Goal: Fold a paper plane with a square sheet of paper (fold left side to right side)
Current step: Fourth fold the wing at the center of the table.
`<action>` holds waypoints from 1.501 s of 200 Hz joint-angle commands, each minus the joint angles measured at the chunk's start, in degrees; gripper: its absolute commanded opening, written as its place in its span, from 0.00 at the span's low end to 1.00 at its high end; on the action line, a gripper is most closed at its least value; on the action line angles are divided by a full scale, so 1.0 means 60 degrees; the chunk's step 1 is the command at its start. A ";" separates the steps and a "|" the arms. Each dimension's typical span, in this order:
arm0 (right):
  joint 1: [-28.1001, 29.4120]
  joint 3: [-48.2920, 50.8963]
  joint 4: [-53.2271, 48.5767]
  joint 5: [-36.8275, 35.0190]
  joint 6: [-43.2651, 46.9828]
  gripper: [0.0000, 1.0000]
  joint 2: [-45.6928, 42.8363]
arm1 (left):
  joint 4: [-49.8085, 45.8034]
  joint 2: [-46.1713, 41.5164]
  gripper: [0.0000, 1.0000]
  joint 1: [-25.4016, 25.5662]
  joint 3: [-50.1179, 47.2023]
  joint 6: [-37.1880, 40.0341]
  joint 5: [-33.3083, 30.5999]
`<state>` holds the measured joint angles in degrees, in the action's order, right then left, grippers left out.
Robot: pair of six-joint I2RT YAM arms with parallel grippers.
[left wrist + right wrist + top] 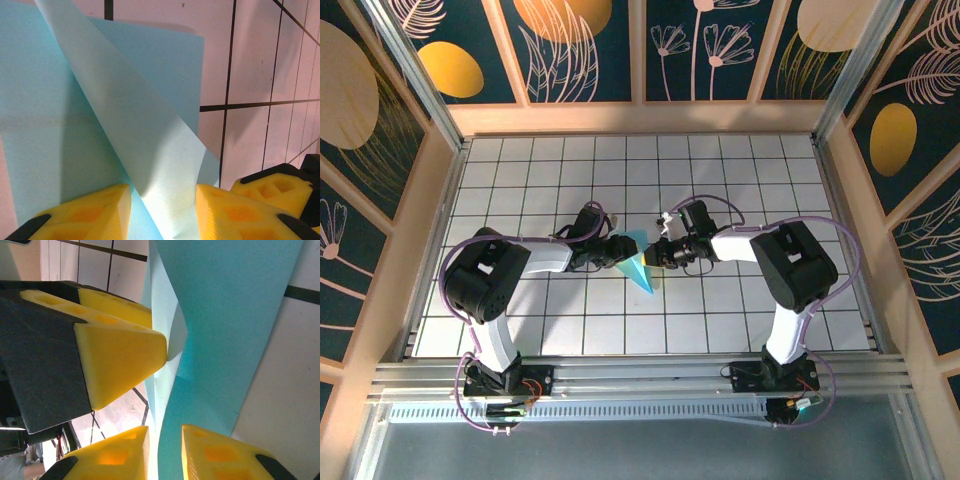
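1. The left arm [485,280] rises from its base at the near edge, bends at the elbow and sends its forearm right, toward the middle of the white grid table [720,170]
2. The right arm [795,265] mirrors it, forearm running left, so the two wrists face each other nearly nose to nose
3. The sheet of paper [642,265], light blue, sits between them near the centre of the table; part lies flat on the tiles and its near end tapers to a point toward the bases
4. In the left wrist view a pale flap of the sheet [150,150] lifts off the flat part and runs diagonally down into the left gripper [162,192]
5. The left gripper stands part open around that flap: the paper fills the gap and meets both yellow fingers [85,215]
6. A yellow finger of the right gripper [272,187] shows just beside it, low on the right
7. In the right wrist view the sheet [235,315] stands on edge and passes down between the fingers of the right gripper [165,432]
8. Those fingers stand close on either side of the paper; whether they pinch it I cannot tell
9. A left-gripper finger [120,350] presses against the pale side of the sheet from the left
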<state>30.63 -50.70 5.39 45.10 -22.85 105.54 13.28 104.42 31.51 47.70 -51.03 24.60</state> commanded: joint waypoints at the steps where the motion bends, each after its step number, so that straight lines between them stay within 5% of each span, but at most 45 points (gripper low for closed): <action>1: 0.0065 -0.0275 -0.0177 0.0158 0.0103 0.23 0.0187 | -0.0547 0.0379 0.39 0.0007 -0.0010 0.0270 -0.0394; 68: 0.0271 -0.0339 -0.0116 0.0218 0.0081 0.21 0.0296 | -0.0544 0.0359 0.39 0.0006 -0.0040 0.0283 -0.0387; 141: 0.0216 -0.0338 -0.0416 -0.0124 0.0183 0.00 0.0326 | -0.0587 0.0277 0.39 0.0008 -0.0055 0.0313 -0.0438; 300: 0.0212 -0.0320 -0.0892 -0.0734 0.0385 0.00 0.0561 | -0.0631 0.0235 0.40 0.0007 -0.0076 0.0305 -0.0482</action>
<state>31.97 -51.51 2.50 41.60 -21.47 107.92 13.28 104.42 31.51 47.70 -50.59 24.60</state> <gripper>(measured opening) 0.047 0.395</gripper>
